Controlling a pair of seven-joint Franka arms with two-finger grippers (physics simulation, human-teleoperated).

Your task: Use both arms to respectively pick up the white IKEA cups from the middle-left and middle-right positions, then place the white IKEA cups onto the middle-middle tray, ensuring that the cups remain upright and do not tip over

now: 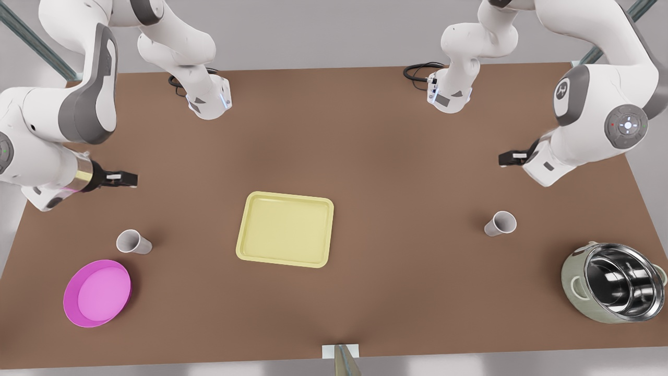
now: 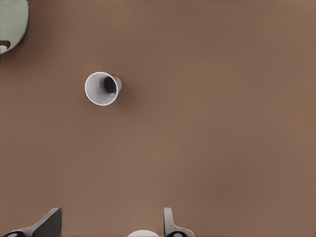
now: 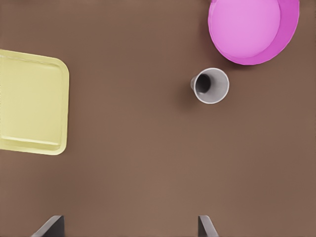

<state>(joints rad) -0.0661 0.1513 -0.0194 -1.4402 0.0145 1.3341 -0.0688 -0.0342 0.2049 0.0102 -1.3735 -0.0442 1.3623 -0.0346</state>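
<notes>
Cup by pot: small white tapered cup (image 1: 500, 223) stands upright, mouth up, near the steel pot (image 1: 616, 282).
Cup by plate: its twin (image 1: 133, 242) stands upright beside the magenta round plate (image 1: 97, 292).
Tray: pale-yellow rectangular tray (image 1: 285, 228) lies between them, bare.
Left gripper: mine (image 2: 108, 224), released, above the pot-side cup.
Right gripper: mine (image 3: 129, 226), spread, above the plate-side cup.

Brown counter (image 1: 365, 156) carried magenta plate (image 1: 97, 293) near front view's lower left, steel pot (image 1: 615, 282) at lower right, upright.
</notes>
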